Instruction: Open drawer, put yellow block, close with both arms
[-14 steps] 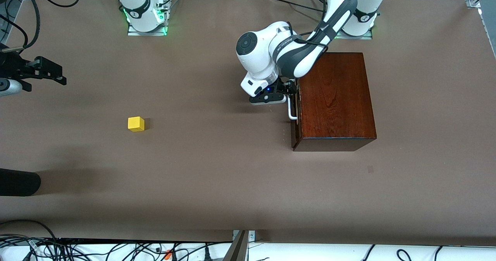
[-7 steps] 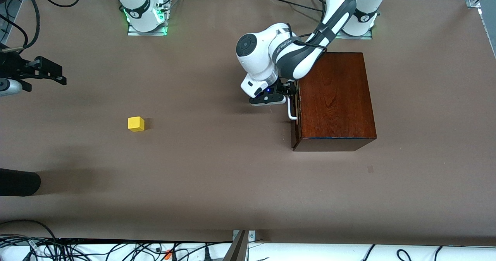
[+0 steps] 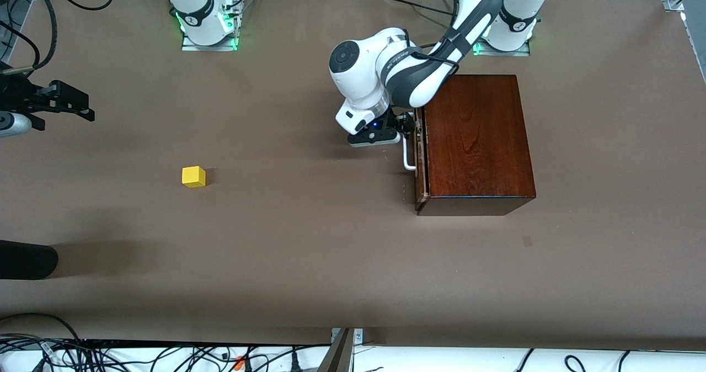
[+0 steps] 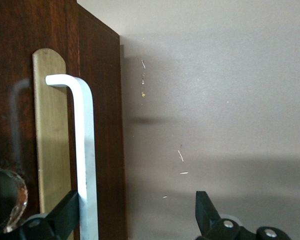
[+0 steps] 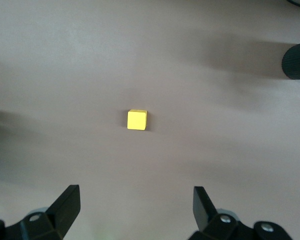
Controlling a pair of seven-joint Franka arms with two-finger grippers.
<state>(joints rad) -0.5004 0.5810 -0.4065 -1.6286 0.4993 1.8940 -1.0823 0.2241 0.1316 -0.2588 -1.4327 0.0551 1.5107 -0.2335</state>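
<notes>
The dark mahogany box (image 3: 474, 134) stands at the left arm's end of the table. Its drawer (image 3: 419, 157) stands out a little, with a thin pale strip showing at the front. My left gripper (image 3: 407, 130) is open at the white bar handle (image 3: 407, 157). In the left wrist view one finger (image 4: 65, 212) sits between the handle (image 4: 85, 150) and the drawer front (image 4: 102, 125), the other out over the table. The yellow block (image 3: 193, 176) lies on the table toward the right arm's end. My right gripper (image 3: 83, 108) hangs open and empty above the table, the block (image 5: 137, 120) below it.
A black rounded object (image 3: 27, 259) pokes in at the right arm's end, nearer the camera than the block; it also shows in the right wrist view (image 5: 296, 60). Cables (image 3: 165, 355) run along the near table edge.
My left gripper has moved toward the right arm's end with the handle, and the drawer front has slid slightly out of the box. The right arm and the block have not moved.
</notes>
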